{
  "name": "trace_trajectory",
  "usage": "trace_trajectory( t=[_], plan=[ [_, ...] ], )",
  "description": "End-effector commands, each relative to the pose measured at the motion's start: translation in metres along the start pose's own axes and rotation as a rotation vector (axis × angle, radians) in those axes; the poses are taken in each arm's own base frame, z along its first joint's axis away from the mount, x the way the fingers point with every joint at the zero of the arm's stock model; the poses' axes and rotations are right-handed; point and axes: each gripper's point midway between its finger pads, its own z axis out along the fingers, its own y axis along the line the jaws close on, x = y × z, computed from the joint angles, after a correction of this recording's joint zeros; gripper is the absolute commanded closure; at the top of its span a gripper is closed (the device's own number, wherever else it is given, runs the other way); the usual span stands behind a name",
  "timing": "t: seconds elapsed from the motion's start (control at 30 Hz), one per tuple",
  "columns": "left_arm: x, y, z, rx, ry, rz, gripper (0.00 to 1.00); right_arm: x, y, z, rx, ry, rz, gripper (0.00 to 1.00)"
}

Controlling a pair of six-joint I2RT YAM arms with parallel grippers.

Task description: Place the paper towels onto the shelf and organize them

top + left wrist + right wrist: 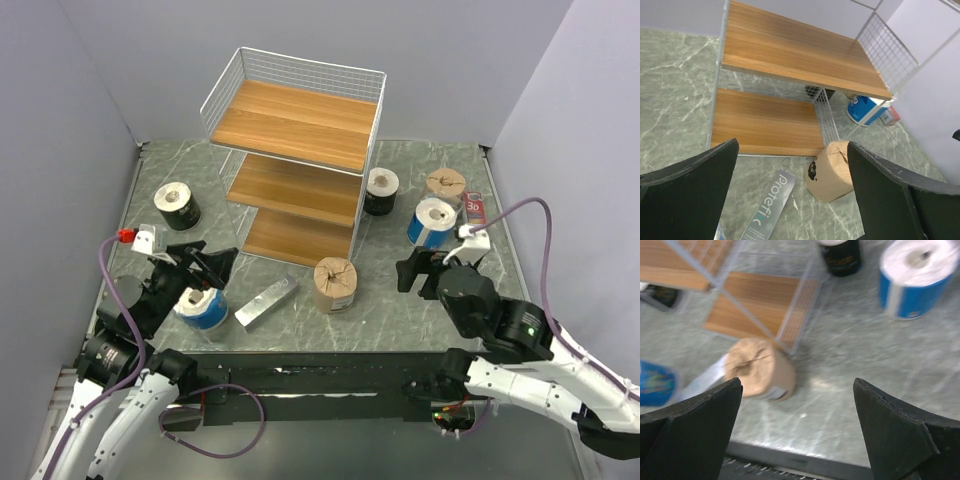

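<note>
Silver bar point(267, 302) lying flat on green marble table point(400, 310), slim red box point(475, 208) near right edge

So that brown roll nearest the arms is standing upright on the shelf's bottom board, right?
Not quite. The brown roll stands upright, but on the table, just outside the near right corner of the shelf. The top external view shows it.

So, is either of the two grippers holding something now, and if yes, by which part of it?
Nothing is held. The left gripper and the right gripper are both open and empty.
</note>
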Motion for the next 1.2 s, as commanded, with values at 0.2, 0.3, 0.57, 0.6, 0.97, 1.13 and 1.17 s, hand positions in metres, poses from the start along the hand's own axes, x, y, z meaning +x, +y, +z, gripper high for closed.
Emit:
trace_trajectory(
  t=[0.2,0.3,0.57,0.6,0.97,1.13,1.17],
  plan=[
    [-0.003,0.019,0.005,-0.119,0.002,-0.010,0.04,-0.044,-0.040,0.041,0.256,-0.059,-0.054,0.16],
    [-0.004,0.020,0.003,-0.123,-0.007,-0.009,0.04,-0.052,-0.062,0.059,0.321,-0.034,0.000,0.19],
    [-0.015,0.031,-0.006,-0.189,-0.063,-0.019,0.04,-0.066,-0.107,0.106,0.408,0.060,0.195,0.24],
    [-0.016,0.034,-0.008,-0.207,-0.078,-0.020,0.04,-0.063,-0.118,0.115,0.443,0.080,0.228,0.23],
    [-0.022,0.043,-0.016,-0.262,-0.113,-0.032,0.04,-0.053,-0.173,0.168,0.550,0.187,0.353,0.22],
    [-0.022,0.044,-0.015,-0.264,-0.116,-0.031,0.04,-0.039,-0.186,0.186,0.568,0.245,0.358,0.25],
    [-0.021,0.044,-0.014,-0.264,-0.109,-0.029,0.04,-0.036,-0.187,0.189,0.568,0.255,0.355,0.25]
  ],
)
